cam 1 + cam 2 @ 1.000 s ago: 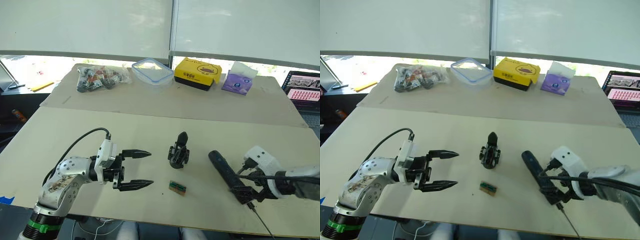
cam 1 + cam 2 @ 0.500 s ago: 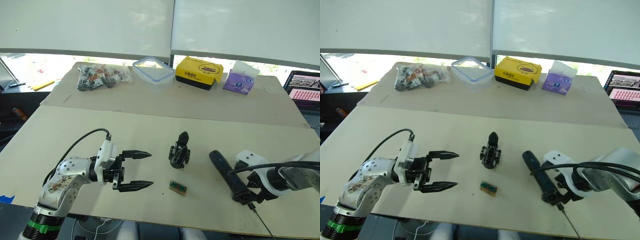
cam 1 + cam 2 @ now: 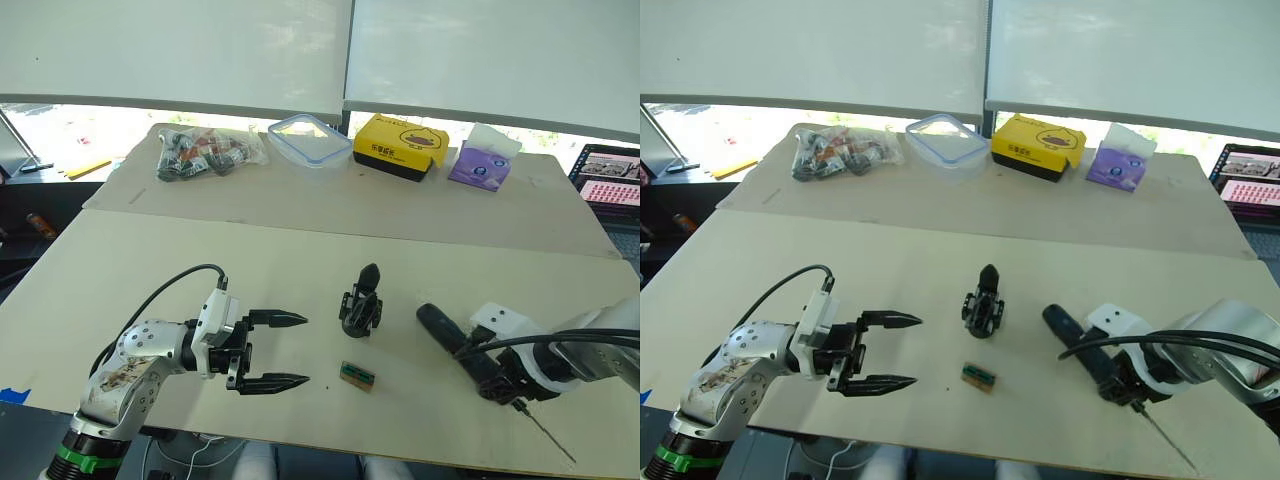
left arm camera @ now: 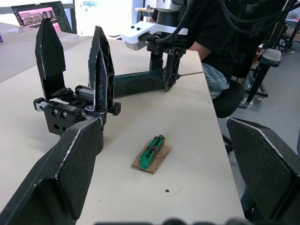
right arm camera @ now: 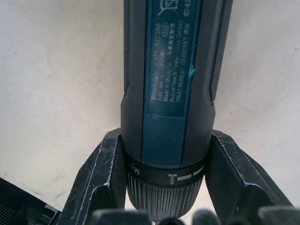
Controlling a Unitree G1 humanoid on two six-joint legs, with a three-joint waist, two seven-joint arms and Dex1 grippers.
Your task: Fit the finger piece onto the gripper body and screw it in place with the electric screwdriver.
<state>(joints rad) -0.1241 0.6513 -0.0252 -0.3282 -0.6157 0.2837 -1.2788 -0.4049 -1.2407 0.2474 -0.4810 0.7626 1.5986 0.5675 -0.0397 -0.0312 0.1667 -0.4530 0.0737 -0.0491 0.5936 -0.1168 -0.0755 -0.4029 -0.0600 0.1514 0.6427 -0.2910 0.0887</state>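
The right gripper point(image 3: 1130, 385) is clamped around the screwdriver point(image 3: 1087, 353) near its bit end, low on the table point(image 3: 300, 250) at the robot's right, with the thin bit pointing toward the near edge. The grip sits far from the tool's heavy rear (in the right wrist view the fingers point(image 5: 101, 180) straddle the collar), so the long handle could swing down or twist in the jaws once lifted, throwing the bit off the screw. The body point(image 3: 358, 315) stands mid-table with the finger piece point(image 3: 367, 276) rising from its top; whether the piece is fully seated I cannot tell, and a push from the driver could tip the small assembly, as nothing is bracing it. The left gripper point(image 3: 270, 350) hovers spread wide and empty, well to the left of the body, with a small green block point(image 3: 355, 375) lying between them nearer the edge. Against the frame a second ago, the right gripper has rolled over the tool, the screwdriver has swung a little so the bit now points more outward to the right, and the left gripper has edged toward the near edge.
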